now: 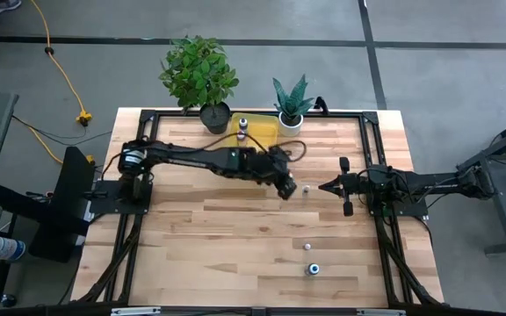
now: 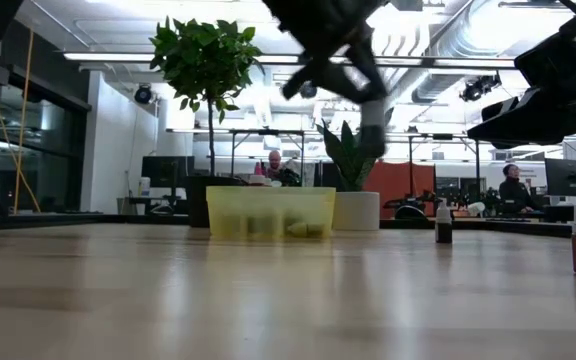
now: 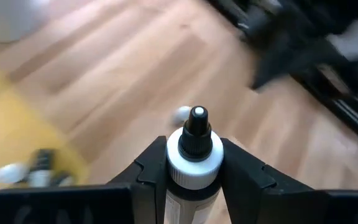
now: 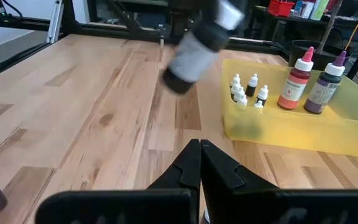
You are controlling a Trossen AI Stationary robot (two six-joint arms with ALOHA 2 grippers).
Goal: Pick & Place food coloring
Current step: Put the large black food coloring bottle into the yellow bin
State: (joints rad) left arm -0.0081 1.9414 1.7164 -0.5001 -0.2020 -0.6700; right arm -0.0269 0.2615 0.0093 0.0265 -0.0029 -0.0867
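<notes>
**Bottle in the air, bin close by**

Above the middle of the surface [image 1: 235,228], the left hand [image 3: 194,177] is clamped around a food coloring bottle [image 3: 194,146], fingers pinching just under its white collar so the dark nozzle stays free. From the right wrist view the bottle looks tilted, its long axis slanting, though motion smears it. I'd guess it's bound for the yellow bin [image 4: 303,127], where other bottles stand upright. The right hand [image 4: 201,158] waits at the right edge, fingers pressed together. Several small bottles [image 1: 313,269] are left out on the wood.
</notes>
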